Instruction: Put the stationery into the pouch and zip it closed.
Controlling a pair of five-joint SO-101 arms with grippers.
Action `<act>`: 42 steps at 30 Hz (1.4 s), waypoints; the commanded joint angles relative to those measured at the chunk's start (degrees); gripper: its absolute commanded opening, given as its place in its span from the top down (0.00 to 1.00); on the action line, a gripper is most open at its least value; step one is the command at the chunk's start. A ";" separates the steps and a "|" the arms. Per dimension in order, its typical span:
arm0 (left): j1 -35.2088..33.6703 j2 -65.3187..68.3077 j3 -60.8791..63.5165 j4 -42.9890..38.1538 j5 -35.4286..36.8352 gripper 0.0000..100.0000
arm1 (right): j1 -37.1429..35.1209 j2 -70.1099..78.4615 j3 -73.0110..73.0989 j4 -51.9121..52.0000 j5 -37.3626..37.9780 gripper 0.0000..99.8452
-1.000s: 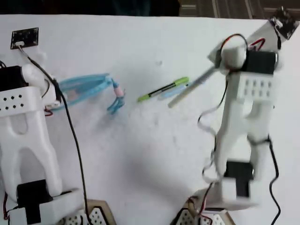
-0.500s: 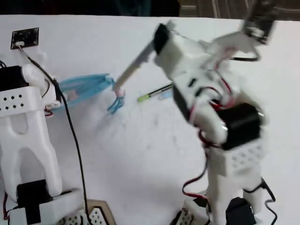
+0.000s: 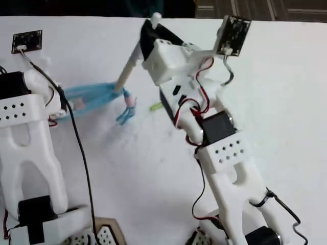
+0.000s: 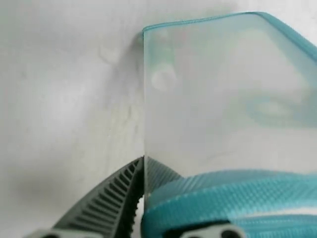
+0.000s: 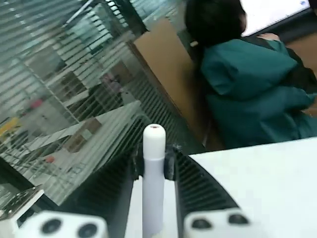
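Note:
A clear blue pouch [image 3: 94,97] lies on the white table, its mouth facing the middle and a zipper strap [image 3: 126,109] trailing beside it. My left gripper [image 3: 64,105] is shut on the pouch's near edge; in the left wrist view its fingers [image 4: 121,191] pinch the teal zipper rim of the pouch [image 4: 213,99]. Stretched across the table, my right gripper [image 3: 149,38] is shut on a white pen [image 3: 129,65], which slants down with its tip at the pouch mouth. The right wrist view shows that pen [image 5: 153,178] clamped in the right gripper [image 5: 153,158]. A green pen [image 3: 156,106] pokes out from under the right arm.
A small black board [image 3: 26,41] with a black cable [image 3: 76,138] sits at the far left. The right arm's body [image 3: 214,132] crosses the table's middle. The table's far edge [image 3: 76,17] runs just behind the pouch area.
The right arm swung from the right side over to the left with the white pen, bringing its tip to the pouch mouth. It now covers most of the green pen. The left arm stayed still.

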 commanded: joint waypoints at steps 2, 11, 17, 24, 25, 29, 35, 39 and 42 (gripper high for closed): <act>0.40 1.01 -0.35 -0.26 0.44 0.98 | -2.33 -2.15 -0.44 -2.77 1.05 0.98; 0.40 1.01 -0.35 -0.26 0.44 0.98 | -2.95 -2.07 -11.60 -0.48 1.05 0.98; 0.40 1.01 -0.35 -0.26 0.53 0.98 | -7.96 -1.10 -6.07 0.75 3.69 0.98; 0.48 1.01 -0.35 -0.26 0.53 0.98 | -8.48 0.40 5.19 -15.25 11.69 0.98; 0.48 1.01 -0.35 -0.26 0.53 0.98 | -8.57 0.75 6.77 -17.19 13.10 0.98; 0.48 1.01 -0.35 -0.26 0.53 0.98 | -8.75 1.36 10.99 -24.22 15.47 0.98; 0.48 1.01 -0.35 -0.26 0.53 0.98 | -8.84 1.45 11.25 -25.63 15.74 0.98; 0.48 1.01 -0.35 -0.26 0.53 0.98 | -11.03 0.92 14.77 -23.16 20.22 0.98; 0.48 1.01 -0.35 -0.26 0.53 0.98 | -14.81 0.22 15.74 -19.74 23.47 0.98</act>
